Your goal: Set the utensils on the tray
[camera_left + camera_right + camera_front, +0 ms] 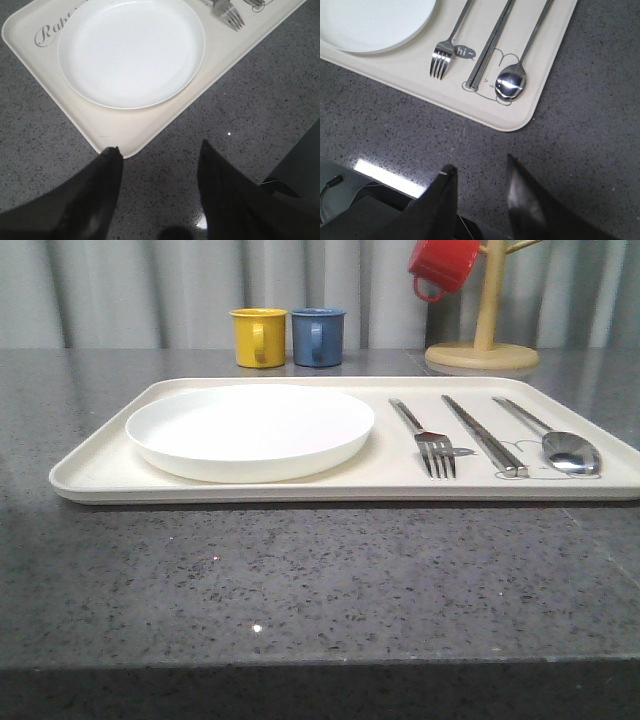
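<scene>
The cream tray lies on the grey stone counter. On its left half rests the round white plate. To the right, side by side, lie the fork, the chopsticks and the spoon. My left gripper hangs open above the counter just off the tray's near left corner, holding nothing. Open and empty too, my right gripper hovers over bare counter near the tray's right corner.
A yellow mug and a blue mug stand behind the tray. A wooden mug tree at the back right carries a red mug. The counter's front edge runs close below the tray.
</scene>
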### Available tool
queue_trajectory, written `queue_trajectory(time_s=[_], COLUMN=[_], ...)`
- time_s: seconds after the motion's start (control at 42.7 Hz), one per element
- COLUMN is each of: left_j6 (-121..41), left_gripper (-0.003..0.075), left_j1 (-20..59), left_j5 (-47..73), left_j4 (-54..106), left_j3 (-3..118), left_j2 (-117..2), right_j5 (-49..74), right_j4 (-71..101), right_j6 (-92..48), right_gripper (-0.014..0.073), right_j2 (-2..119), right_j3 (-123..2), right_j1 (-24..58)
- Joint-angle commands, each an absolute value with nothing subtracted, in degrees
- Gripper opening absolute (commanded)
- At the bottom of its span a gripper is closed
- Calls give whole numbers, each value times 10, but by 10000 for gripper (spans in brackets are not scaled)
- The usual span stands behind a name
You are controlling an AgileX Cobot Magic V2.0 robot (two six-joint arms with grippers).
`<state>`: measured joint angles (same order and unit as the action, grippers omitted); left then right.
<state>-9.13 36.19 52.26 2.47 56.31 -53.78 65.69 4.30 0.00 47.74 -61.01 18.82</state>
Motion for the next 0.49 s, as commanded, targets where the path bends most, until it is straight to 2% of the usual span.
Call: queue_trajectory(time_s=[0.0, 0.257, 0.468], left_j6=[-85, -85, -85], left_gripper=[347, 347, 347], left_j1=[367, 367, 367], left_j5=[489, 484, 481], left_j4=[27, 27, 27], left_j3=[577, 577, 577], left_j2=[-531, -531, -531], right_j5=[638, 636, 623], right_j4=[38, 38, 36], right_j6=[-10, -10, -10], right_gripper=[277, 277, 274], right_j2=[431, 337, 314], right_j3=[-605, -555, -530], right_j1=[189, 189, 189])
